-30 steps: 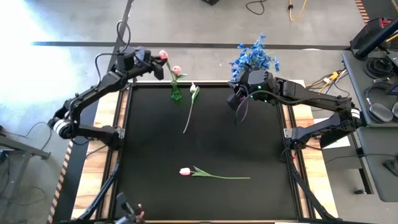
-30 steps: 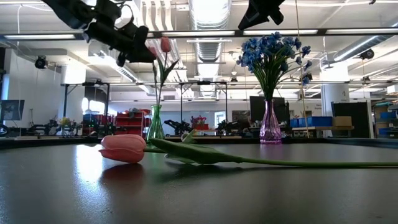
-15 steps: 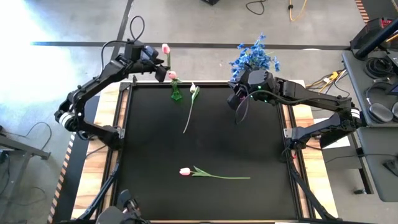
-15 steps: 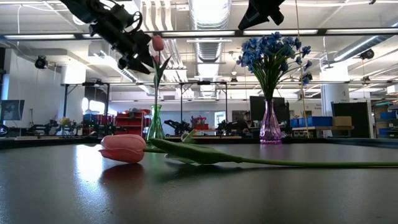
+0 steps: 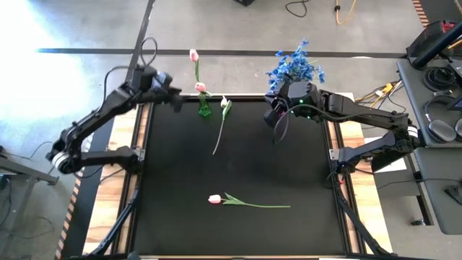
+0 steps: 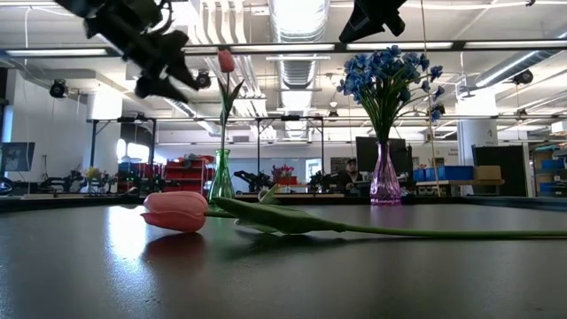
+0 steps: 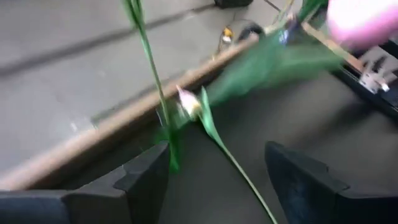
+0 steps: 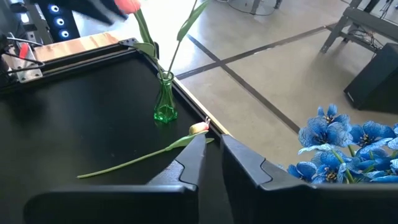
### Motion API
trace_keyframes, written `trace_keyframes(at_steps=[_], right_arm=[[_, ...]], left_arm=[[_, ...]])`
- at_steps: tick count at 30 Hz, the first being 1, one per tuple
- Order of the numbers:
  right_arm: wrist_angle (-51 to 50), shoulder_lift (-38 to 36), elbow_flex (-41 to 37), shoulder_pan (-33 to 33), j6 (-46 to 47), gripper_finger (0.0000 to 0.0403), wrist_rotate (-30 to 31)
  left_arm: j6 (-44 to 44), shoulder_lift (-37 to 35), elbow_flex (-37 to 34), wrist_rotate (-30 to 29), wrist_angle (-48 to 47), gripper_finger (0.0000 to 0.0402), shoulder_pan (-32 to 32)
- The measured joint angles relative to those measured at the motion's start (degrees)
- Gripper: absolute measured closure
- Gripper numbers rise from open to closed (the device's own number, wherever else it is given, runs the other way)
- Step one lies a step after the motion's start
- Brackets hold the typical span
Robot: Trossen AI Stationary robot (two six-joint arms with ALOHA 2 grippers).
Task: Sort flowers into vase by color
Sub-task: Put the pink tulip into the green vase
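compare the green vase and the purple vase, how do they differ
The green vase holds pink tulips; the purple vase holds a bunch of blue flowers. The green vase is shorter in the low view. Both stand upright along the table's far edge.

We saw a black table top (image 5: 238, 173) with light wooden strips (image 5: 121, 133) along its sides, standing on a grey concrete floor (image 5: 86, 29) crossed by a dark line. To one side stood a desk with headphones (image 5: 440, 123), and cables (image 5: 346, 11) lay on the floor beyond.
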Motion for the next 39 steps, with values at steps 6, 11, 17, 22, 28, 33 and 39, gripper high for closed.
trace_keyframes(at_steps=[6, 11, 17, 22, 28, 33, 39], right_arm=[[-0.7, 0.0, 0.0, 0.0, 0.0, 0.0345, 0.0], [-1.3, 0.0, 0.0, 0.0, -0.1, 0.0344, 0.0], [-1.3, -0.1, 0.0, 0.0, -1.0, 0.0341, 0.0], [-1.3, -0.1, 0.0, 0.0, -1.7, 0.0339, -0.1], [-1.3, -0.8, 0.0, 0.0, -1.7, 0.0337, -1.6], [-2.2, -1.7, 0.0, 0.0, -3.0, 0.0337, -2.6], [-2.9, -3.8, 0.0, 0.0, -3.1, 0.0330, -2.6]], left_arm=[[-13.3, -8.3, -16.1, -1.1, 11.0, 0.0179, -12.2], [-24.6, -5.9, -22.2, -15.2, 21.1, 0.0217, -28.1], [-35.4, 3.7, -22.0, -29.3, 23.2, 0.0250, -39.9], [-42.5, 14.0, -20.5, -32.0, 25.7, 0.0247, -42.4], [-44.4, 24.9, -15.8, -33.9, 26.1, 0.0216, -42.6], [-43.3, 33.5, -8.7, -32.7, 25.3, 0.0204, -42.6], [-45.9, 42.6, 0.1, -33.6, 12.8, 0.0213, -42.6]])
